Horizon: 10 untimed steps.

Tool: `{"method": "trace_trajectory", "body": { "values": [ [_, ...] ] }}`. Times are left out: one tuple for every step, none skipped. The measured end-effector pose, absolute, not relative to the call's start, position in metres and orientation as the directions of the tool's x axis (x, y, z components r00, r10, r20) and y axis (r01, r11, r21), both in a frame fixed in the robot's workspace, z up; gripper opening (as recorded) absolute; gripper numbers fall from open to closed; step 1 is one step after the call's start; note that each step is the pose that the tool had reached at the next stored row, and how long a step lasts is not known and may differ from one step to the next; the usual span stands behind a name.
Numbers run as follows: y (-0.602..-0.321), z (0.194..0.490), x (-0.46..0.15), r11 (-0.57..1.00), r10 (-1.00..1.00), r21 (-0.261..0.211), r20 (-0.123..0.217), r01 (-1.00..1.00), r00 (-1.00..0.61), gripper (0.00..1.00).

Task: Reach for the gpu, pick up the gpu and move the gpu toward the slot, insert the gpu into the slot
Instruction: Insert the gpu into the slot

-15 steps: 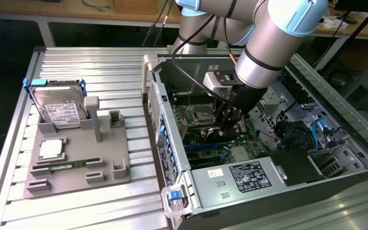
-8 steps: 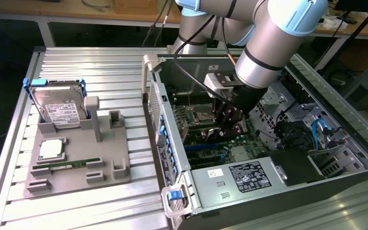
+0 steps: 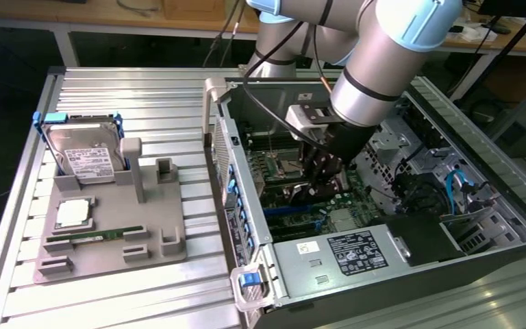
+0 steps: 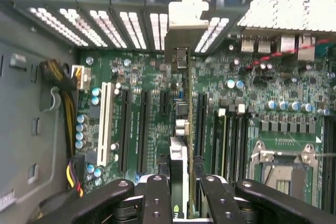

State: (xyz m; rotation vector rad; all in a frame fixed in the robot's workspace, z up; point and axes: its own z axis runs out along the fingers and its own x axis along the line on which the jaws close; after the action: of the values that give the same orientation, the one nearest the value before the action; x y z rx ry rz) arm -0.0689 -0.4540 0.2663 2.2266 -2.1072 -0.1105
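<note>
Grips the gpu [image 4: 178, 156] edge-on between the two fingers [image 4: 157, 198] of the gripper [image 4: 181, 195], with jaws partway closed and pressed against its flat sides. Hangs inside the open computer case [image 3: 216, 130], low over the green motherboard [image 4: 262, 77]. Points the gpu's metal bracket [image 4: 181, 51] at the slatted rear wall [image 4: 105, 24]. Stands right by the blue slot [image 3: 292, 208]; cannot tell whether seated in it.

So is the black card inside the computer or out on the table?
Inside: the end effector grips the gpu edge-on over the motherboard, within the case walls. Fully plugged in? Cannot tell.
</note>
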Motion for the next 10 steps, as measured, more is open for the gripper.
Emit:
{"method": "trace_trajectory", "body": {
  "values": [
    [-0.4540, 0.2663, -0.0701, -0.055, -0.998, 0.103, -0.001, -0.993, 0.055, 0.27],
    [-0.4540, 0.2662, -0.0704, -0.055, -0.998, 0.103, -0.001, -0.993, 0.055, 0.27],
    [-0.4541, 0.2662, -0.0707, -0.055, -0.998, 0.103, -0.001, -0.993, 0.055, 0.27],
    [-0.4541, 0.2661, -0.0709, -0.055, -0.998, 0.103, -0.001, -0.993, 0.055, 0.27],
    [-0.4541, 0.2660, -0.0713, -0.055, -0.998, 0.103, -0.001, -0.993, 0.055, 0.27],
    [-0.4541, 0.2659, -0.0718, -0.055, -0.998, 0.103, -0.001, -0.993, 0.055, 0.27],
    [-0.4541, 0.2658, -0.0724, -0.055, -0.998, 0.103, -0.001, -0.993, 0.055, 0.27],
    [-0.4541, 0.2656, -0.0730, -0.055, -0.998, 0.103, -0.001, -0.993, 0.055, 0.27],
    [-0.4541, 0.2656, -0.0734, -0.055, -0.998, 0.103, -0.001, -0.993, 0.055, 0.27],
    [-0.4541, 0.2654, -0.0739, -0.055, -0.998, 0.103, -0.001, -0.993, 0.055, 0.27]
  ]
}}
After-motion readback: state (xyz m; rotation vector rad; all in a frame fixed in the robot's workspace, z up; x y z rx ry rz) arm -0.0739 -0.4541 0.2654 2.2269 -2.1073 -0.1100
